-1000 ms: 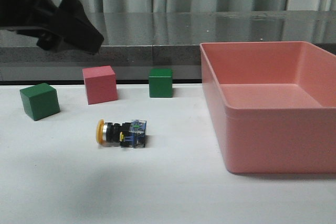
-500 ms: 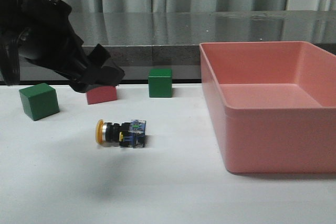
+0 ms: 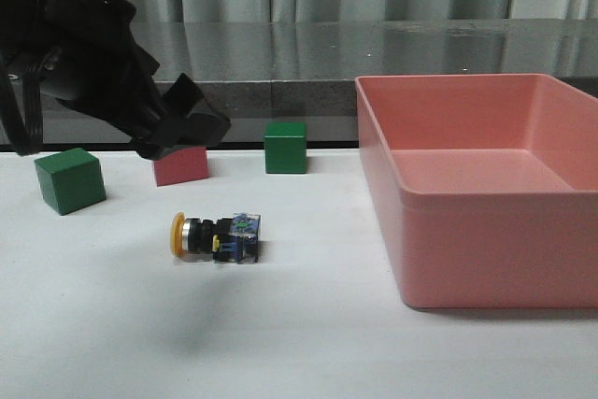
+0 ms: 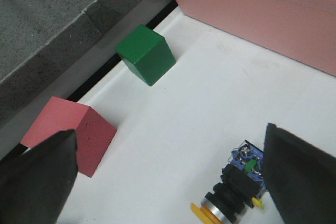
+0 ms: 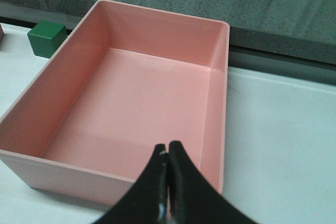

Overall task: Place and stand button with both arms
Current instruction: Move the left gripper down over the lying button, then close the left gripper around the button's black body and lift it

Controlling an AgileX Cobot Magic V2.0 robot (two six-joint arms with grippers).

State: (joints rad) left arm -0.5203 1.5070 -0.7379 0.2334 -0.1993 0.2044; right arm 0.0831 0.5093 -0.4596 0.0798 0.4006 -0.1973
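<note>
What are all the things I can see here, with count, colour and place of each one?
button: one, yellow cap, black body, clear-blue base, lying on its side on the white table.
green cubes: two, one at far left, one at the back middle.
pink cube: one, between the green cubes, partly behind the left arm.
pink bin: one, right side, nothing inside.
left gripper: black, open, above the button.
right gripper: black, shut, over the bin's near edge.

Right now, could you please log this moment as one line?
yellow-capped push button: lying sideways, untouched | left gripper: open above it | right gripper: shut, empty
</note>
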